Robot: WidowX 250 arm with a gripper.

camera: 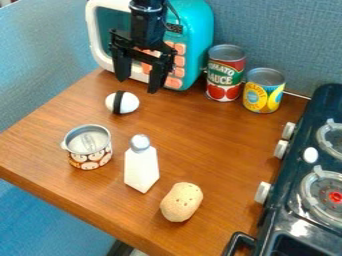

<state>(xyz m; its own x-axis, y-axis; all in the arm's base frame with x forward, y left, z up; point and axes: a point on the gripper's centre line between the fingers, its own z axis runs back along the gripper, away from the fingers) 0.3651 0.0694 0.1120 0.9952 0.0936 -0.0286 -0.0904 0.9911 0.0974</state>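
Note:
The black gripper (138,86) hangs at the upper left in front of the toy microwave, its two fingers spread apart with nothing between them. Just below it on the wooden table lies a white egg-like object with a black band (122,102), not touched by the fingers. Farther down stand an open tin with a mushroom-like print (91,147) and a white shaker with a grey top (141,165). A tan potato-like object (181,202) lies to the shaker's lower right.
A teal toy microwave (196,35) stands behind the gripper. Right of it are a tomato sauce can (226,73) and a yellow can (264,90) by the wall. A dark toy stove (288,207) with knobs borders the wooden table (217,145) on the right.

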